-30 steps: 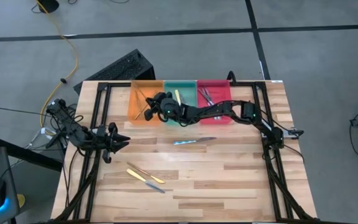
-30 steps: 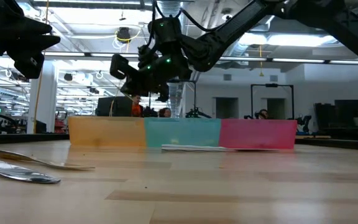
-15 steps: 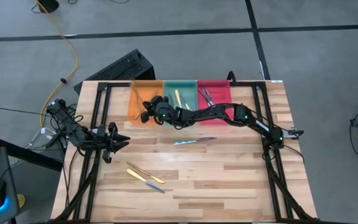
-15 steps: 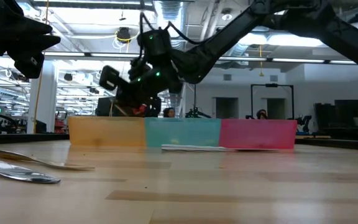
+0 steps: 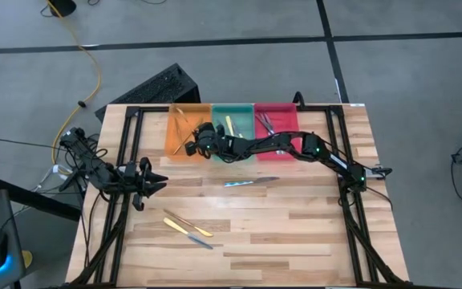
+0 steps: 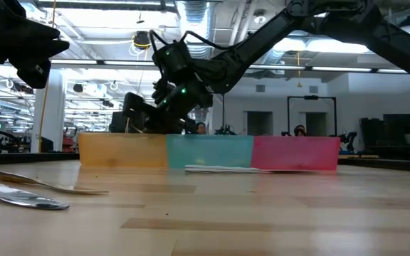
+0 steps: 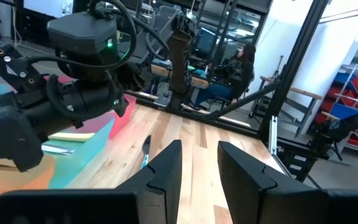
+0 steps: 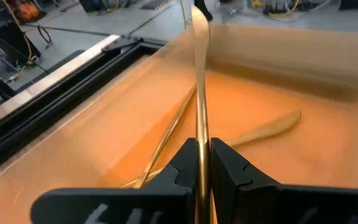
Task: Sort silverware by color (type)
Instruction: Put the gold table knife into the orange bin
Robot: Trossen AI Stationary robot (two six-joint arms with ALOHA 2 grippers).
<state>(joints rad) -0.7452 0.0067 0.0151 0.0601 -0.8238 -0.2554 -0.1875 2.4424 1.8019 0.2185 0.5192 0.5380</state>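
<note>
Bronze-gold is what your right gripper (image 8: pixel 199 163) is clenched on — a thin utensil (image 8: pixel 199 74) pinched between the fingers and pointing out over the orange tray (image 5: pixel 176 140), where two more bronze-gold pieces (image 8: pixel 229 140) lie crossed on the floor. From above, you have that right gripper (image 5: pixel 191 147) hanging at the orange tray's near end, its arm stretched across the green tray (image 5: pixel 235 115) and red tray (image 5: pixel 283 112), each holding sorted pieces. On the wooden table (image 5: pixel 295 233) a bluish-handled silver knife (image 5: pixel 249 182) lies just in front of the trays, and two more utensils (image 5: pixel 188 228) rest close together, nearer your left gripper (image 5: pixel 152 181), which waits at the left edge with its fingers parted — holding nothing.
</note>
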